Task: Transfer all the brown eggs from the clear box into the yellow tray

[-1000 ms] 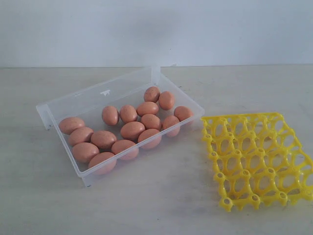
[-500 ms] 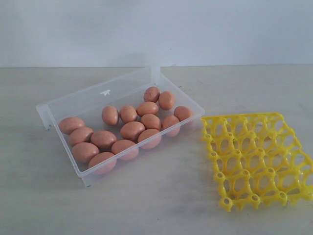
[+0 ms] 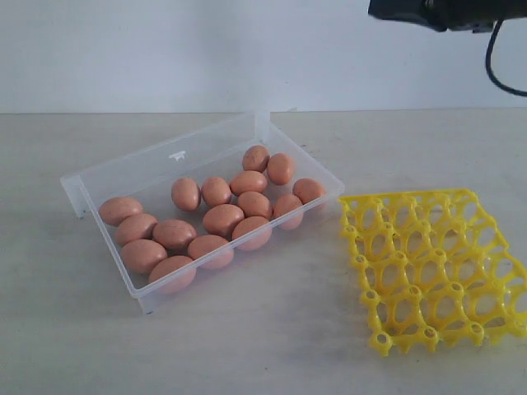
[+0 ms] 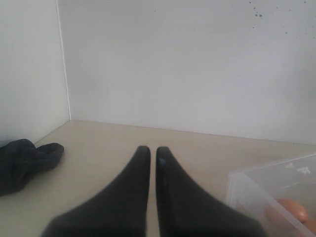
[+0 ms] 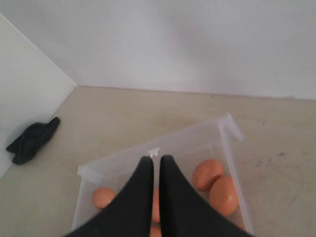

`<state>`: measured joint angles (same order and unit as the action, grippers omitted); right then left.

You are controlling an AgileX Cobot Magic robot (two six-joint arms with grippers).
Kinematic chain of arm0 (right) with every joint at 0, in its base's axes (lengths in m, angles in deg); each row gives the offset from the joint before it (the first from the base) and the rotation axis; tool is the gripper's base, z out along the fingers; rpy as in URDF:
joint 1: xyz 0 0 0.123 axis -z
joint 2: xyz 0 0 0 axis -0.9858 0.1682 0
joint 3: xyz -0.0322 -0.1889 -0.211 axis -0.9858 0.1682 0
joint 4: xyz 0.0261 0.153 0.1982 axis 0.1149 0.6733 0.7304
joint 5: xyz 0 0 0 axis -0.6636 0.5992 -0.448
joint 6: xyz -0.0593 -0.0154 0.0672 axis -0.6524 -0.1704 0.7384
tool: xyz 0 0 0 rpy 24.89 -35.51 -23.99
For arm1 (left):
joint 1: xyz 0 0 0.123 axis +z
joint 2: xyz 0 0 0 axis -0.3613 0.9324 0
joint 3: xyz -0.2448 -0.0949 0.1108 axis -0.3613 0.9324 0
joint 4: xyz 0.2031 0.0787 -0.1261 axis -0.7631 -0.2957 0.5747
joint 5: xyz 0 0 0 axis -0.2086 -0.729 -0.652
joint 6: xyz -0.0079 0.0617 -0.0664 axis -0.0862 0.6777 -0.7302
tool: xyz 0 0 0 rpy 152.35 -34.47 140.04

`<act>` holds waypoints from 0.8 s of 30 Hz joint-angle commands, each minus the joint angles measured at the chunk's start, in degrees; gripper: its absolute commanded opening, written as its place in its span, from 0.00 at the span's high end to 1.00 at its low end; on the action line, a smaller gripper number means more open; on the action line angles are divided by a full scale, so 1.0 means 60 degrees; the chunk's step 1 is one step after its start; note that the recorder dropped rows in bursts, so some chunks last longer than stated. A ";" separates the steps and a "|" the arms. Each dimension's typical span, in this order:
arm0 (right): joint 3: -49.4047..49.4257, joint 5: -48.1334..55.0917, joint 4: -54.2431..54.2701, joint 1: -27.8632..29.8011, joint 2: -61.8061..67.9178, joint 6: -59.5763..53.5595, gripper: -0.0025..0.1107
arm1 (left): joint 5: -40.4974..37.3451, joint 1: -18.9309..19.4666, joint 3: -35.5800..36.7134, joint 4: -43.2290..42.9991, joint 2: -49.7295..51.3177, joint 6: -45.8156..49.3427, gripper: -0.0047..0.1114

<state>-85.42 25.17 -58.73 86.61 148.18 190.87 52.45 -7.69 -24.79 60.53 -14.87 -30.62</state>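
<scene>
Eggs (image 3: 222, 219) all lying in the box (image 3: 156, 164) on the pale surface (image 3: 272, 329), tray (image 3: 432, 267) just beside the box, to its right in the exterior view, left fingers (image 4: 140, 170) pressed together near a box corner, right fingers (image 5: 143, 185) pressed together above the box

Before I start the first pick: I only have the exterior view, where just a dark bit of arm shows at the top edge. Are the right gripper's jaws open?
Observer: No. The right gripper is shut, tips together, aimed at the clear rectangular plastic box holding brown oval eggs.
Operator: And the left one?
Observer: The left gripper is shut too, near a corner of that box.
Operator: Anything outside my frame?
Observer: A crumpled dark cloth lies on the table by the side wall.
</scene>
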 commanded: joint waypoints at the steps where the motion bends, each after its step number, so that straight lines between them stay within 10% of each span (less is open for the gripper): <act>1: -0.0102 0.0064 -0.0039 -0.0001 0.0557 -0.0925 0.98 | 0.0150 -0.0007 -0.0032 -0.0002 -0.0038 0.0023 0.92; 9: -0.0102 0.4993 -0.0039 -0.0001 -0.0532 -0.6252 0.98 | 0.0150 -0.0007 -0.0032 -0.0002 -0.0038 0.0023 0.92; 17: -0.0102 1.4465 0.1134 0.0111 -0.0885 -0.8872 0.98 | 0.0150 -0.0007 -0.0032 -0.0002 -0.0038 0.0023 0.92; 24: -0.0102 1.4879 1.3619 0.1525 0.0300 -1.8977 0.98 | 0.0150 -0.0007 -0.0032 -0.0002 -0.0038 0.0023 0.92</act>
<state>-86.05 111.06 -10.62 93.51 146.45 106.08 52.45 -7.69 -24.79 60.53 -14.87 -30.62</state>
